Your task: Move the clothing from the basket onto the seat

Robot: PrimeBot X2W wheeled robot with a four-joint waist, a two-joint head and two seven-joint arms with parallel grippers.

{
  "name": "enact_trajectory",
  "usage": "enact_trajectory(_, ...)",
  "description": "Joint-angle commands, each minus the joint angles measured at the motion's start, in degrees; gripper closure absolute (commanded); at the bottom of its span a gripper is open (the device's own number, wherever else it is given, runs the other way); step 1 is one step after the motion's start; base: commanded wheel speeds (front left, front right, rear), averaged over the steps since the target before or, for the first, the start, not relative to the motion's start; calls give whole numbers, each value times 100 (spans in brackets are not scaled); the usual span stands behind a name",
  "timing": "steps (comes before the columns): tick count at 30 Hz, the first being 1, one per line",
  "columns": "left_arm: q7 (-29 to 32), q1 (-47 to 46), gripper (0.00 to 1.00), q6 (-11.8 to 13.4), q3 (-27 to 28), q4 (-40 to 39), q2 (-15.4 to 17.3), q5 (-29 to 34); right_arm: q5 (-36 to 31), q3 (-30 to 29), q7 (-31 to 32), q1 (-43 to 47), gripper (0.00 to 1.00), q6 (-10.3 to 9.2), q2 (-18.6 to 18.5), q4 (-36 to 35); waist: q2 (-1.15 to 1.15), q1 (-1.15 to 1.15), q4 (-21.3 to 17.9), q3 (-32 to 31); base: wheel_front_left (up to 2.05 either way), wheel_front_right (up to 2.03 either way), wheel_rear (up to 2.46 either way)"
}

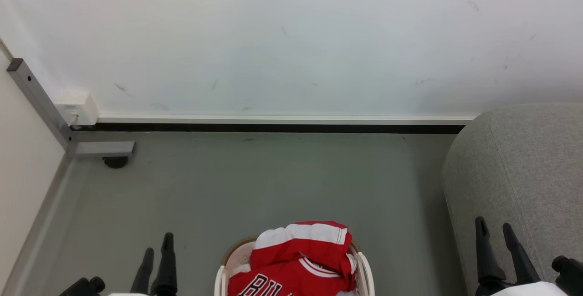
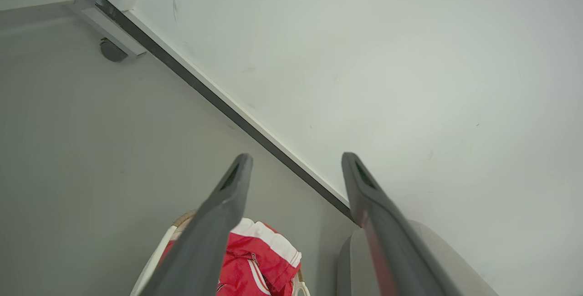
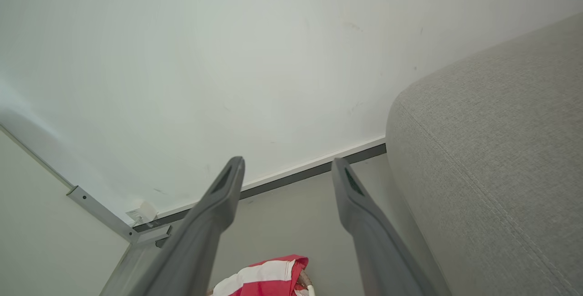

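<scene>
Red clothing fills the cream-white basket (image 1: 221, 278) at the bottom centre of the head view: a jersey (image 1: 282, 282) with black white-edged letters lies in front, and a piece with a wide white band (image 1: 300, 234) is heaped behind it. The light-grey seat (image 1: 524, 173) stands to the right of the basket. My left gripper (image 1: 157, 243) is open at the lower left, apart from the basket, holding nothing. My right gripper (image 1: 494, 227) is open at the lower right, in front of the seat's side. In the left wrist view the clothing (image 2: 259, 259) shows between the fingers (image 2: 218, 209).
A white wall (image 1: 291, 36) with a dark baseboard (image 1: 273, 127) runs behind the grey floor (image 1: 273, 182). A metal frame leg (image 1: 38, 100) with a foot and a white socket box (image 1: 77, 107) stands at the far left corner.
</scene>
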Motion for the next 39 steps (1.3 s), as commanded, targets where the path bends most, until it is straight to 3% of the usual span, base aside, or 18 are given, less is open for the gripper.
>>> enact_trajectory(1,-52,5,0,4,1,-56,47,236,-227,17,-79,-16,0,-6,-65,-67,0,0,-5,-1,0,0,0)
enact_trajectory(16,-286,104,0,-2,12,-52,52,1268,-1142,23,-303,37,0,-7,-72,-36,0,0,-40,-4,0,0,0)
enact_trajectory(39,-577,224,0,-204,267,137,88,3047,-2433,-142,-597,96,0,-10,-80,113,0,0,-115,4,0,0,0)
